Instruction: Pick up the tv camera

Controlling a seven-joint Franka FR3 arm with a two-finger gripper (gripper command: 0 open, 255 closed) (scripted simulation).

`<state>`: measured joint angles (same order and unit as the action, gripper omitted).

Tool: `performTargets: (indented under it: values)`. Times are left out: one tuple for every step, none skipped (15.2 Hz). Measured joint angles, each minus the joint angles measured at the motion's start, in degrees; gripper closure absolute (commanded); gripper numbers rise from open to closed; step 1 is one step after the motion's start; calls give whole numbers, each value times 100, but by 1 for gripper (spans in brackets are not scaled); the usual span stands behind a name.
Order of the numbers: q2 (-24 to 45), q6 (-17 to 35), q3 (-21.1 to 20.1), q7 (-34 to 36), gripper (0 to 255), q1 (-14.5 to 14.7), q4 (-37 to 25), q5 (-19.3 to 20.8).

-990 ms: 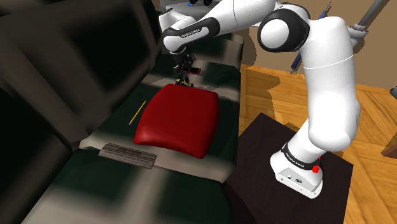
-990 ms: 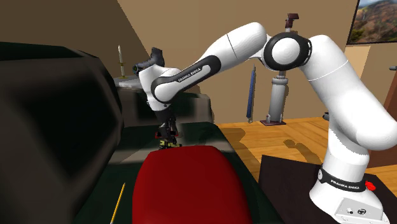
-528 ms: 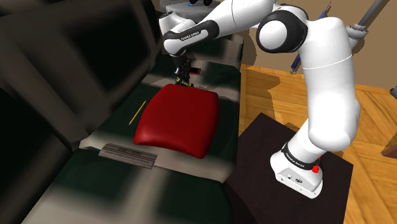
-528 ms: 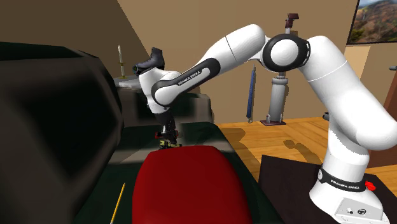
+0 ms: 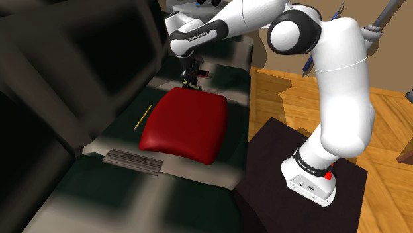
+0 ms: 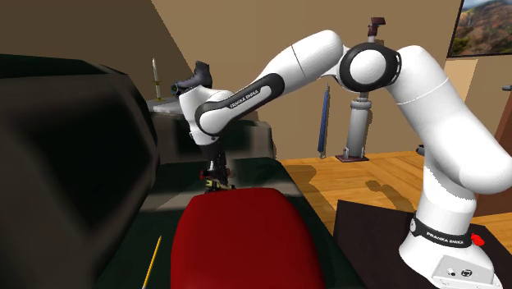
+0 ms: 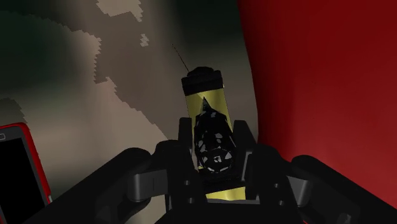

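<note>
The tv camera [image 7: 207, 102] is a small yellow and black body with a thin antenna. It lies on the sofa seat [image 5: 225, 79], right beside the far edge of the red cushion [image 5: 185, 122]. My gripper [image 7: 216, 159] reaches straight down and is shut on the camera, with a black finger [image 7: 184, 143] pressed against each of its sides. The shoulder view has the gripper [image 5: 190, 77] at the cushion's far edge, with the camera [image 5: 190, 85] under it. From the second exterior view, the gripper [image 6: 216, 174] and the camera [image 6: 217, 185] sit just past the red cushion [image 6: 238, 242].
A red-edged phone [image 7: 19, 168] lies on the seat close to the camera. A yellow pencil [image 5: 142, 116] and a flat grey slab [image 5: 133, 161] lie further along the seat. The dark sofa back [image 5: 79, 59] rises at the shoulder view's left. The stand [image 5: 298, 192] sits on a wooden floor.
The fingers have come together on the camera. The arm has shifted only slightly, and the camera rests where it was.
</note>
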<state>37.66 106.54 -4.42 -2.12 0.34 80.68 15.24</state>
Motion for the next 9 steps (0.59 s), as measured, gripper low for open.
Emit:
performTargets:
  values:
    - [-8,-41,0,-11,255,0,-35,-3]
    - [-38,-90,-4,-15,255,5,-52,-8]
    - [-69,-157,-3,-43,255,-3,-94,-14]
    - [-89,-217,-4,-56,255,-3,-137,-19]
    - [-121,-275,-6,-70,255,-3,-164,-24]
    - [-151,-340,-9,-83,255,-1,-200,-31]
    - [-176,-414,-13,-90,255,7,-250,-36]
    - [-210,-457,-13,-107,255,3,-263,-40]
    - [-247,-527,-15,-121,255,3,-296,-46]
